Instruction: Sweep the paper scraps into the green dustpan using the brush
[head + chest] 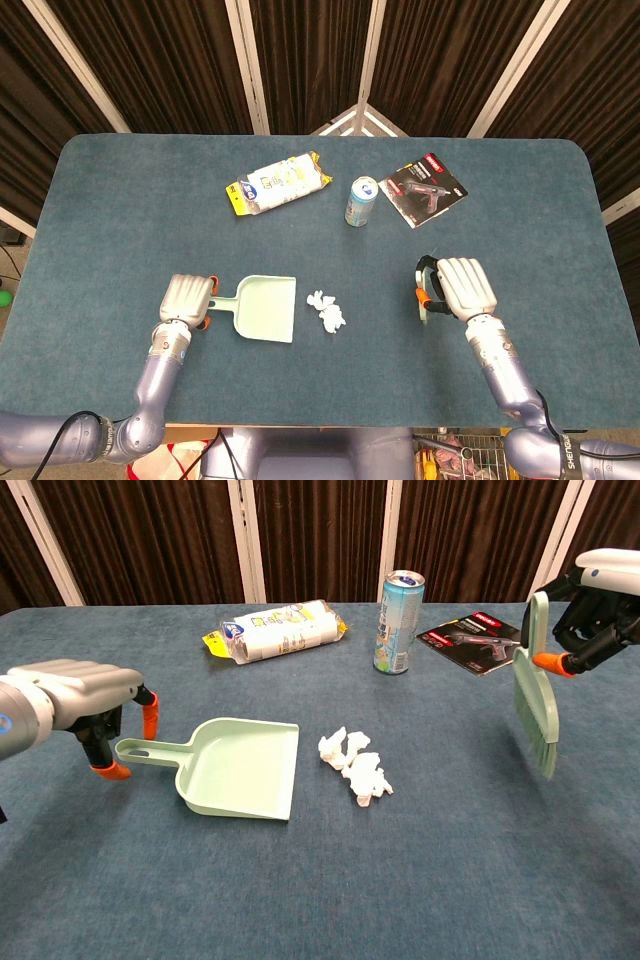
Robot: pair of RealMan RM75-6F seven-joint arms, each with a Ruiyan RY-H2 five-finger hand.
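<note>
The green dustpan (267, 308) (243, 769) lies flat at mid-table with its handle (143, 749) pointing left. White paper scraps (327, 312) (356, 764) sit just off its open right edge. My left hand (188, 298) (84, 701) hovers at the handle's end, its orange fingertips (150, 720) spread on either side of the handle without closing on it. My right hand (466, 287) (605, 608) grips the green brush (540, 692) (425, 298) well to the right of the scraps. The brush hangs bristles down, above the table.
A drink can (361, 201) (398, 621), a plastic-wrapped white packet (278, 183) (277, 629) and a red-and-black packaged tool (423, 192) (474, 636) lie at the back of the blue table (120, 200). Dark curtains stand behind it.
</note>
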